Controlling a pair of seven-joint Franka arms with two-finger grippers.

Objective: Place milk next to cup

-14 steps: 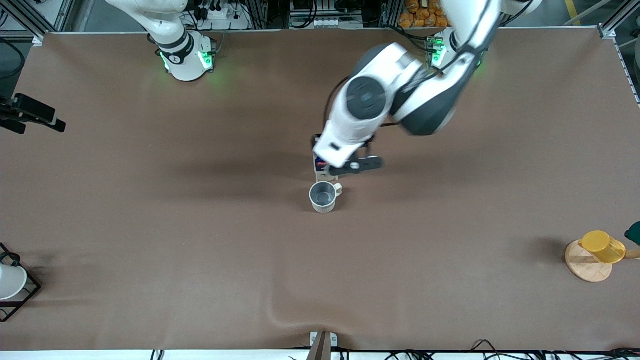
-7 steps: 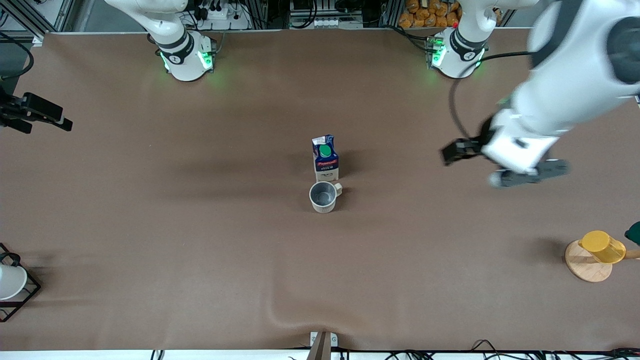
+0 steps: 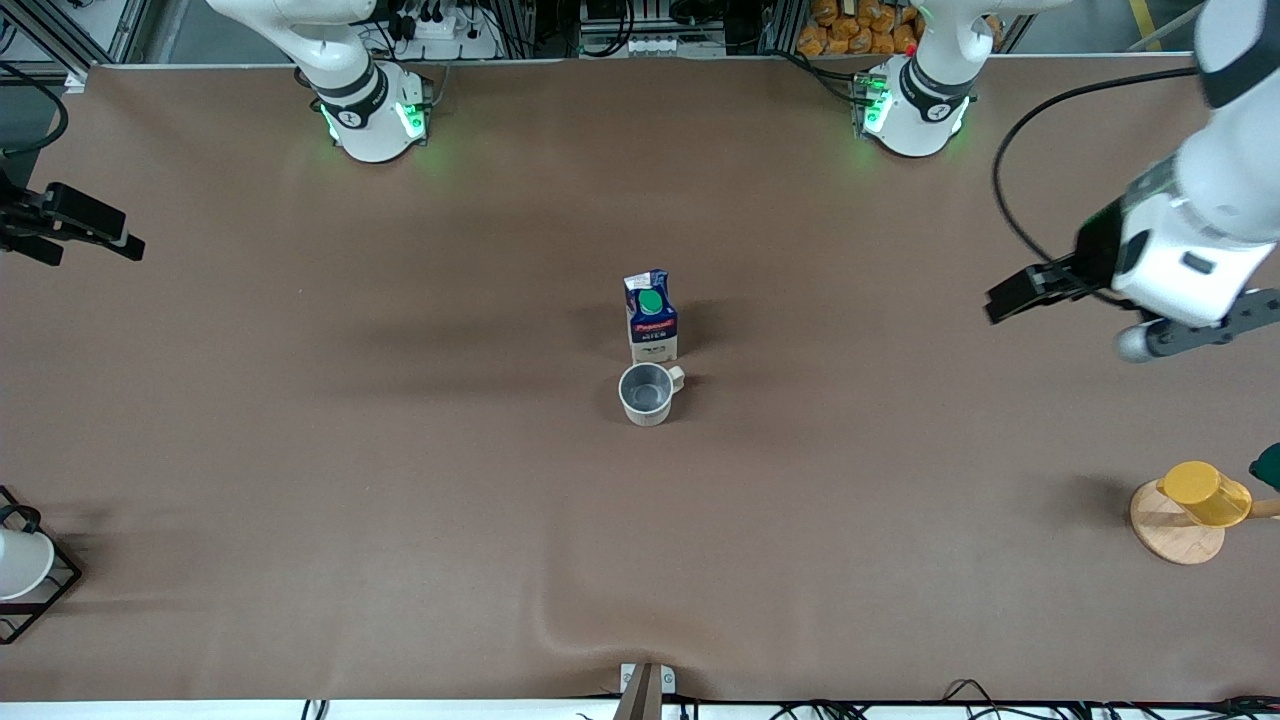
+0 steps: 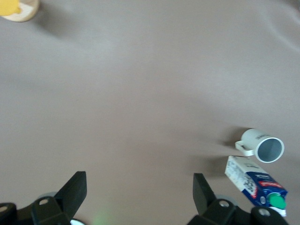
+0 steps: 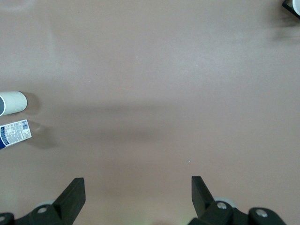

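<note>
1. Front view: we see the milk (image 3: 651,317) standing upright mid-counter (image 3: 400,500), just beside the cup (image 3: 648,393) and farther from the camera than it. The two look nearly touching, so we judge the placing done.
2. Front view: our left tool (image 3: 1115,310) hangs over the counter toward the left arm's end, well apart from the milk, fingers spread and empty. The right tool (image 3: 60,228) waits at the right arm's end, also empty.
3. Left wrist view: the left tool (image 4: 139,194) is released, its fingers (image 4: 72,190) wide with bare counter between. The milk (image 4: 255,184) and cup (image 4: 262,146) sit side by side, handle out to the side.
4. Right wrist view: the right tool (image 5: 138,192) is spread and holds nothing. The cup (image 5: 11,102) and milk (image 5: 14,132) show at the edge, close together.
</note>
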